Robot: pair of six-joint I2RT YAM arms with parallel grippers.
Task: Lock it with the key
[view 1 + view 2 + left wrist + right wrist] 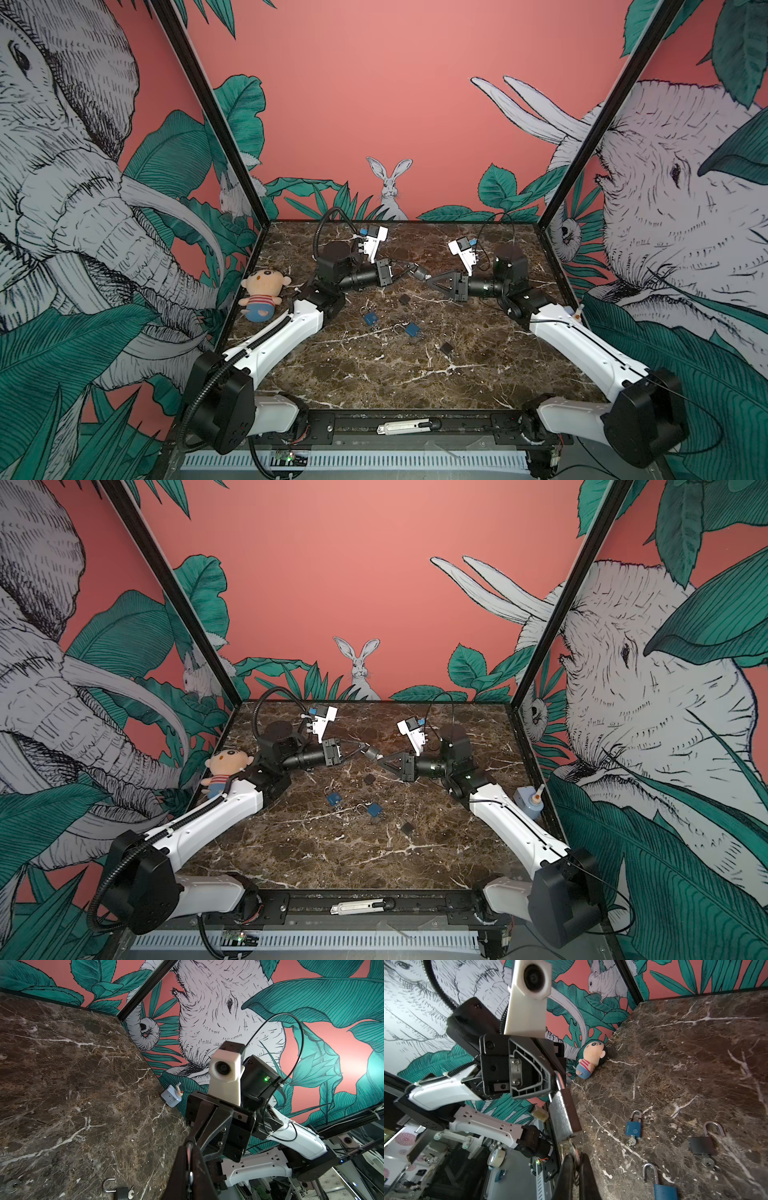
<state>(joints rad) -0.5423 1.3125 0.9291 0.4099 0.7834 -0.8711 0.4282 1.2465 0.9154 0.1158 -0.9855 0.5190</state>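
Top views, both, from the left: doll (262,293) parked by the wall, well apart from the work. Next, left gripper (409,268) closed tight on the shackle (559,1082) of the lock (420,272), raised above the table (374,374) midway between the arms. Held by the shackle, seemingly, to leave the body free and the keyhole end turned toward the other arm. Shackle seated or not: cannot tell. Then key (572,1148) at the lock's far end, apparently in the keyhole, too small to confirm from above. Right gripper (430,279) pinched closed on it, in line with the lock, presumably for a clean twist. Beneath, on the table, four spare padlocks (370,318), some with shackles open, left aside. Far right, small box (528,802) by the wall, unused. Likely step: turning the key against the braced lock. Risk: lock swinging on its shackle.
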